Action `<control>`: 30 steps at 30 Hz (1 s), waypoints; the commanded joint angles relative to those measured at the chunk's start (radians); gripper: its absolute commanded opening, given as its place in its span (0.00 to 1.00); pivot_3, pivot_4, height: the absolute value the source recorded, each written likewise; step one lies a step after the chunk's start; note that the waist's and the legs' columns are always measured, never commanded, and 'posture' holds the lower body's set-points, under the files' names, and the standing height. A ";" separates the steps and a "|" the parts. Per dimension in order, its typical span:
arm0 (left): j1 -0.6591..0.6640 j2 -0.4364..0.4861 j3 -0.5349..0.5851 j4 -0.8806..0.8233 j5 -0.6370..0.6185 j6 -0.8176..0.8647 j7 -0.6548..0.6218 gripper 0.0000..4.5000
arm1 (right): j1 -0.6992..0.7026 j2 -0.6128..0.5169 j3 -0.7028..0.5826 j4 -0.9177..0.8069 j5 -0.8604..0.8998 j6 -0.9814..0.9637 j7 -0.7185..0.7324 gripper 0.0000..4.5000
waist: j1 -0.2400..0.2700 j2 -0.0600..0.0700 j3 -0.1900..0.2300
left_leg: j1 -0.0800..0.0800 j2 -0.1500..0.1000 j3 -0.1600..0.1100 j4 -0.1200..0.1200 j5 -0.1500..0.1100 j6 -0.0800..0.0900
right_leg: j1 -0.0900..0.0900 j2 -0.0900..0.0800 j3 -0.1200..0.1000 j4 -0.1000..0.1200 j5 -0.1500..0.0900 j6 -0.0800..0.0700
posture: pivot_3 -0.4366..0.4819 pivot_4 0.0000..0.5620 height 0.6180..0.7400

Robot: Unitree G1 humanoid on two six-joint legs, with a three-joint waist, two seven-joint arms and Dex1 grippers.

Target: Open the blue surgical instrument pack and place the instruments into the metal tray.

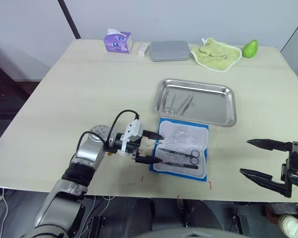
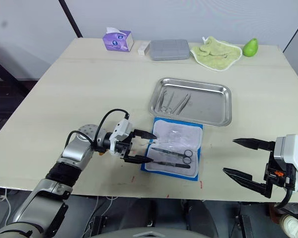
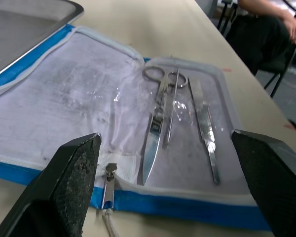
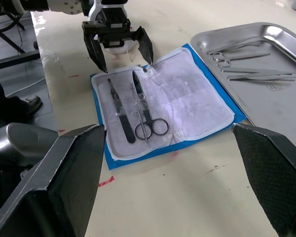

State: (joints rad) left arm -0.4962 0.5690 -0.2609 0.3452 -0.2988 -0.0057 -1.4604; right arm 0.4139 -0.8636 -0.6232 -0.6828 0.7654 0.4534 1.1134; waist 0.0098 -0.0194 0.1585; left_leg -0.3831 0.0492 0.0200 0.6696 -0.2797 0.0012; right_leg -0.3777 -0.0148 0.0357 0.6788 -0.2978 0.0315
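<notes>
The blue surgical instrument pack [image 1: 182, 148] lies open on the tabletop [image 1: 89, 99], just near of the metal tray [image 1: 223, 116]. Some instruments [image 1: 176, 103] are already in the tray. The left hand [image 1: 149, 147], fingers apart, faces the scissors [image 1: 181, 154] in the pack. It needs to reach in and pinch them. The right hand [image 1: 256, 157] waits open.

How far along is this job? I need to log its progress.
Done: the blue pack lies open and several instruments are in the metal tray. In hand: nothing; the open left gripper is at the pack's edge. Left: scissors and forceps in the pack.
</notes>
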 commanded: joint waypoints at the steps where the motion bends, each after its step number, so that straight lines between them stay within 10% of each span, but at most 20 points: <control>1: -0.020 -0.008 -0.011 0.093 0.070 -0.051 0.014 0.99 | -0.004 0.003 -0.004 -0.002 0.004 -0.019 0.008 1.00 | 0.001 0.000 0.000 | 0.000 0.000 0.000 0.000 0.000 0.000 | 0.000 0.000 0.000 0.000 0.000 0.000 | 0.48 0.27 1.00; 30: -0.150 -0.136 -0.092 0.600 0.270 -0.364 -0.001 0.99 | -0.139 0.015 0.184 -0.058 -0.071 0.039 -0.177 1.00 | 0.000 0.024 -0.034 | 0.004 -0.002 0.000 -0.001 0.000 0.000 | 0.005 0.002 0.003 -0.001 0.000 0.000 | 0.48 0.27 1.00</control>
State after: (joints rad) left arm -0.6933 0.4235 -0.3066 0.8379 -0.1321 -0.3709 -1.4816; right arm 0.3094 -0.8547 -0.4864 -0.7018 0.7368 0.4895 1.0108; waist 0.0100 0.0049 0.1247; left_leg -0.3787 0.0475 0.0200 0.6686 -0.2797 0.0015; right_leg -0.3728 -0.0129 0.0387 0.6780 -0.2982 0.0318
